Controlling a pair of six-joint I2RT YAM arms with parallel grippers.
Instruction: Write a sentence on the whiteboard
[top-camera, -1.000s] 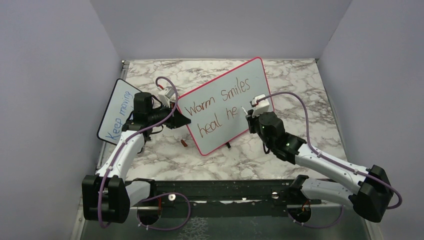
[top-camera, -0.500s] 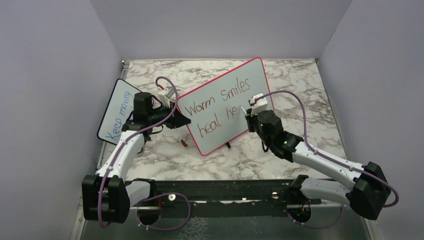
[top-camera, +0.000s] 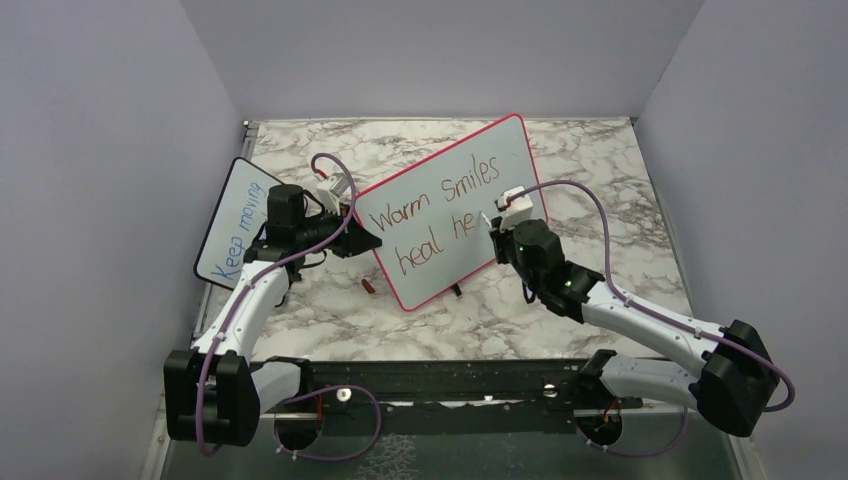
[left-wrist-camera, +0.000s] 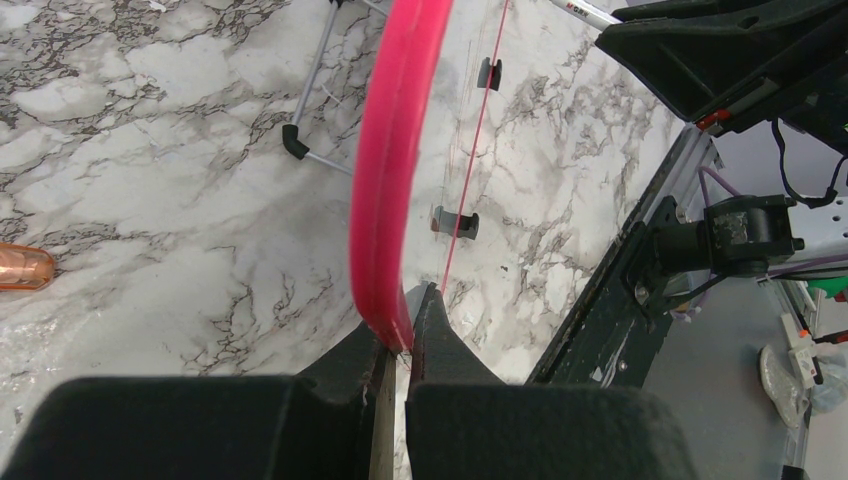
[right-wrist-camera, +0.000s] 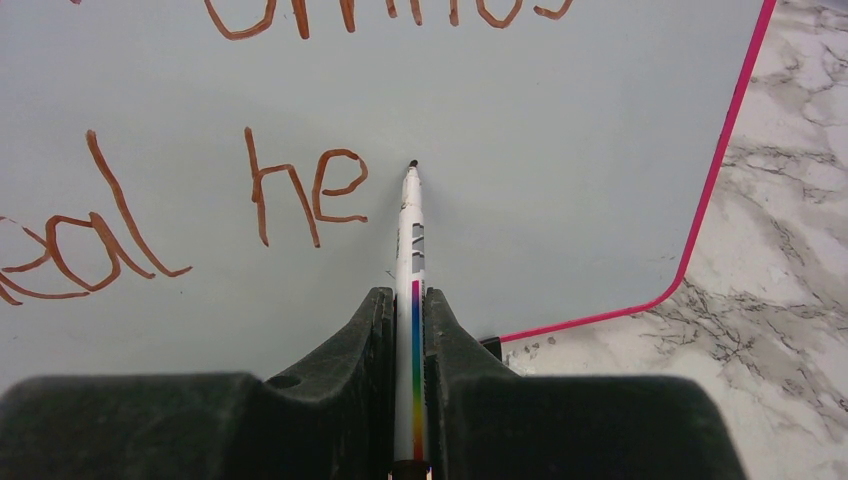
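Note:
The whiteboard (top-camera: 507, 150) stands tilted on the marble table, its pink frame (left-wrist-camera: 395, 160) running up the left wrist view. The sentence (top-camera: 430, 215) in red-brown reads "Warm Smiles" over "heal he". My left gripper (top-camera: 362, 240) is shut on the board's left edge, the frame pinched between its fingertips (left-wrist-camera: 405, 330). My right gripper (top-camera: 497, 234) is shut on a white marker (right-wrist-camera: 411, 235) with a rainbow stripe. The marker's tip sits at the board surface (right-wrist-camera: 560, 120), just right of the "he" (right-wrist-camera: 300, 190).
A smaller black-framed board (top-camera: 235, 225) with blue "Keep moving" leans at the left wall. A copper-coloured marker cap (top-camera: 369, 286) lies on the table below the whiteboard's left corner. Black feet (left-wrist-camera: 455, 222) prop the whiteboard. Grey walls close in both sides and the back.
My right gripper has shifted slightly left and down toward the board, carrying the marker tip closer beside "he". The left arm and the writing look unchanged.

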